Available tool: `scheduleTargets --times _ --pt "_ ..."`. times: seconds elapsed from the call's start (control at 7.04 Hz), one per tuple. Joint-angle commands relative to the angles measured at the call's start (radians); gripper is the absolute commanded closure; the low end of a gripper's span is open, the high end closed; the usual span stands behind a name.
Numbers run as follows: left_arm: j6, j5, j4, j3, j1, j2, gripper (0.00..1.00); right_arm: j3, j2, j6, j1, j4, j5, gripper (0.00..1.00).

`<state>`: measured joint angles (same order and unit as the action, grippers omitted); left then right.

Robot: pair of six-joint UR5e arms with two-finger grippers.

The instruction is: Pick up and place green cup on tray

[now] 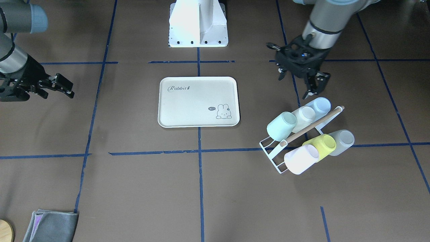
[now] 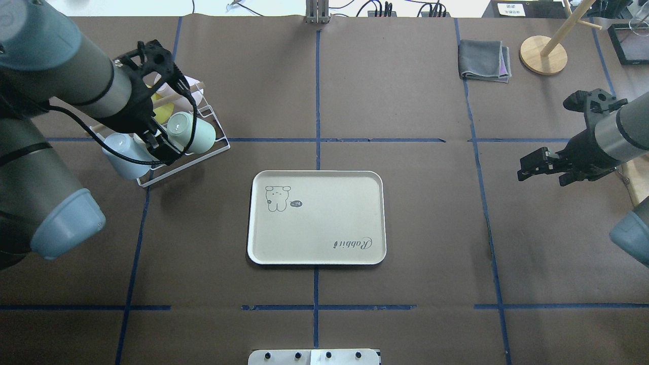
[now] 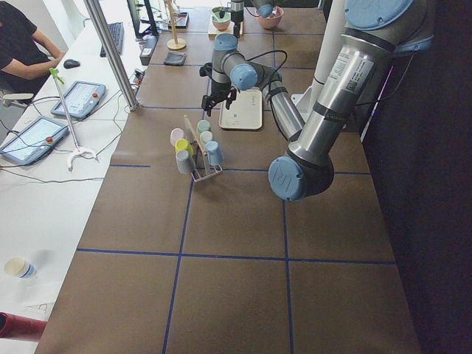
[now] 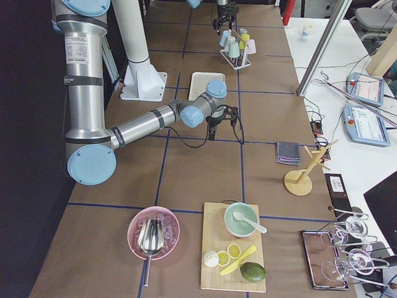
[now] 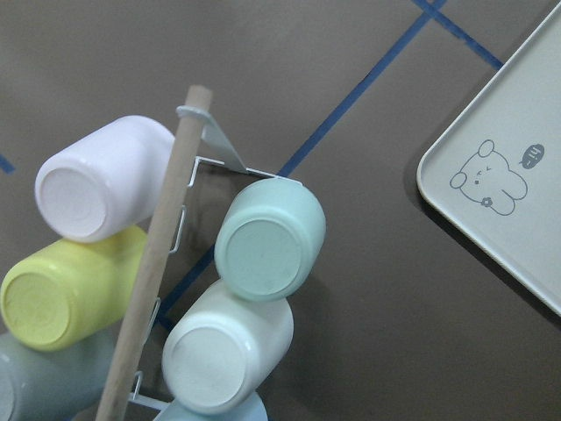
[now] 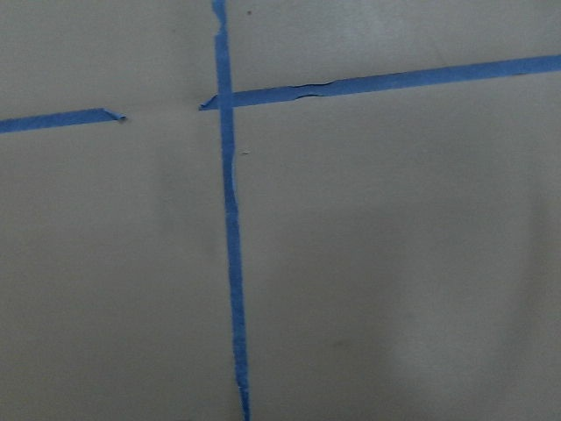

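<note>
Green cup: racked sideways, just beyond left gripper, which is held unclenched and empty. To be straddled squarely and lifted clear, neighbouring white cup left undisturbed.

— From where do the fixed cameras look?
— One from behind the robot, one facing it, both down on the tray; two from the ends of the table, farther away.
— And the wrists?
— Very near: the left above the cup rack, the right above the taped table.
</note>
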<state>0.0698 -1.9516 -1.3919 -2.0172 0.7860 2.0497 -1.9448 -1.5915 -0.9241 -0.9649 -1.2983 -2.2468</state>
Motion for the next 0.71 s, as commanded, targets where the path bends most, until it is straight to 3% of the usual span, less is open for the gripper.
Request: scheduleTargets --times 0.0,0.14,0.28,0.57 --pt "-0.048 0.153 0.025 0.049 -0.092 0.058 0.01 -0.025 -0.089 0.129 -0.087 -0.001 -0.004 0.00" --pt "-0.170 0.262 0.145 0.061 -0.126 0.131 0.00 -0.019 -0.135 0.246 -0.131 -0.004 -0.022 0.00" --pt "-0.223 0.386 0.186 0.071 -0.174 0.156 0.00 -0.016 -0.171 0.351 -0.190 -0.012 -0.036 0.00" --pt "-0.374 0.524 0.221 0.196 -0.229 0.240 0.00 -0.005 -0.215 0.454 -0.241 -0.013 -0.043 0.00"
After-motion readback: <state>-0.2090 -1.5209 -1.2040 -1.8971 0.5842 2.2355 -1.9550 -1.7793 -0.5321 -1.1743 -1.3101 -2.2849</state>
